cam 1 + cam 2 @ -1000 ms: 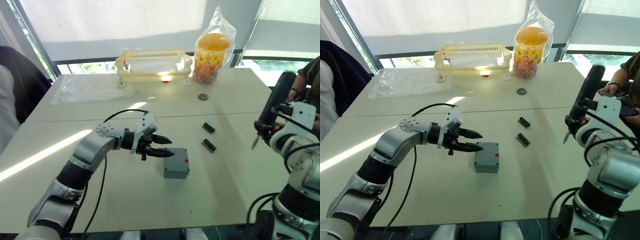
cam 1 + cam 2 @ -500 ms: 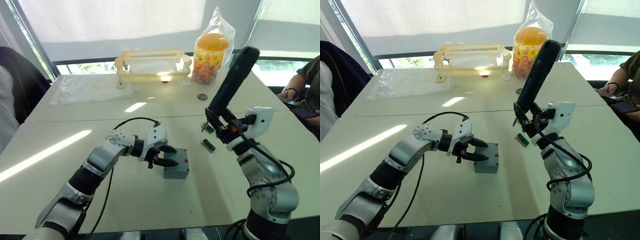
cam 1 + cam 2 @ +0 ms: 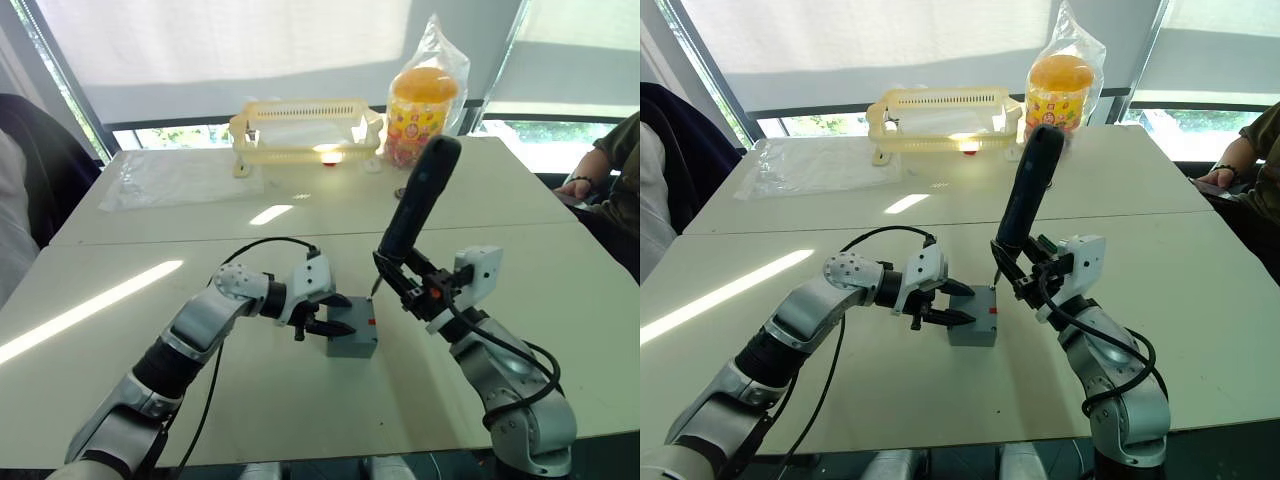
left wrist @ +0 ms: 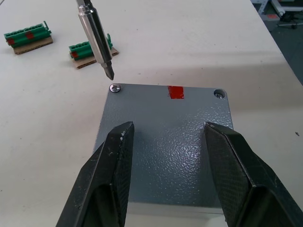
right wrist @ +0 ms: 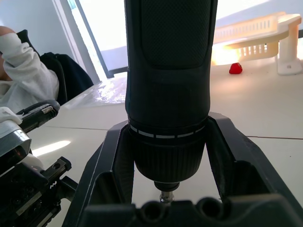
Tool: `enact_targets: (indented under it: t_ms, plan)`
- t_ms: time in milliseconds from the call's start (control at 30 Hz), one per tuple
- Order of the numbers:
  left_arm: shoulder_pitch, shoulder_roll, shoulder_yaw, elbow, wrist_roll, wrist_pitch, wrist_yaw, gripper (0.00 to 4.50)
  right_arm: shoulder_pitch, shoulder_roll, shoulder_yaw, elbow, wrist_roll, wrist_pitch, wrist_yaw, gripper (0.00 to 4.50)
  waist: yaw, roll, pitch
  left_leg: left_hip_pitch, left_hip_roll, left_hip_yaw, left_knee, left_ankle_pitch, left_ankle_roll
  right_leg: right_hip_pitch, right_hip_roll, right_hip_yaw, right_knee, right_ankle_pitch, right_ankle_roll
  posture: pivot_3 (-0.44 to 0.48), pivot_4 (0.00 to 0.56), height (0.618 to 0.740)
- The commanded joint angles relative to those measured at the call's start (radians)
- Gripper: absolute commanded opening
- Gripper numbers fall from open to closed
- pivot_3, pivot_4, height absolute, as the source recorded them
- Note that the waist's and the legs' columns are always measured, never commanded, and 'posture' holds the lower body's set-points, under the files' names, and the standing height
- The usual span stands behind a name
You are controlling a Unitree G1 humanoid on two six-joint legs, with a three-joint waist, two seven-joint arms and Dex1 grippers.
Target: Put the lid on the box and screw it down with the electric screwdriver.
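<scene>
The grey box [image 3: 352,346] stands mid-table with the lid [image 4: 165,142] lying on top; a red mark [image 4: 175,92] and two corner screws show along the lid's right edge. My left gripper [image 4: 169,127] is open, one black finger over each side of the lid, also seen as the left gripper [image 3: 343,313]. My right gripper [image 3: 412,283] is shut on the electric screwdriver [image 3: 415,205], which tilts up and away. Its metal bit [image 4: 97,40] hangs just above the lid's corner screw [image 4: 115,87], apart from it.
Two green terminal blocks [image 4: 90,49] lie just beyond the box. A yellow rack [image 3: 305,125], a bagged orange-lidded jar [image 3: 425,105] and a plastic sheet [image 3: 175,175] sit at the back. A person's arm [image 3: 600,175] is at the right edge, a seated person [image 3: 20,200] at the left.
My right arm has swung in from the right with the screwdriver and brought its bit over the lid's corner screw. My left gripper has moved over the lid, still open.
</scene>
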Motion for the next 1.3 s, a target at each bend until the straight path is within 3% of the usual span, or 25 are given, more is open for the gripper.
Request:
enact_targets:
  t_ms: [33,767,1300]
  plan:
    - [0.003,0.008,-0.013,0.004,0.015,0.027,-0.006,2.35,-0.01,-0.006,0.009,-0.036,0.026,-0.053,-0.007,1.73,0.0,0.0,0.0,0.0,0.0,0.0,0.0,0.0,0.0,0.0,0.0,0.0,0.0,0.0,0.0,0.0,0.15,0.74]
    - [0.011,0.008,-0.009,0.0,0.017,0.031,-0.001,2.35,0.013,-0.054,0.043,0.004,0.034,-0.088,-0.018,1.73,0.001,0.0,0.0,0.0,0.0,0.0,0.0,0.0,0.0,0.0,0.0,0.0,0.0,0.0,0.0,0.0,0.15,0.74]
    - [0.023,0.012,-0.02,0.006,0.033,0.015,0.001,2.35,0.041,-0.179,0.109,0.069,-0.032,-0.1,-0.009,1.73,0.017,-0.002,-0.002,0.004,0.0,-0.001,0.0,0.0,0.0,0.006,0.0,-0.001,-0.002,-0.001,-0.001,0.0,0.15,0.74]
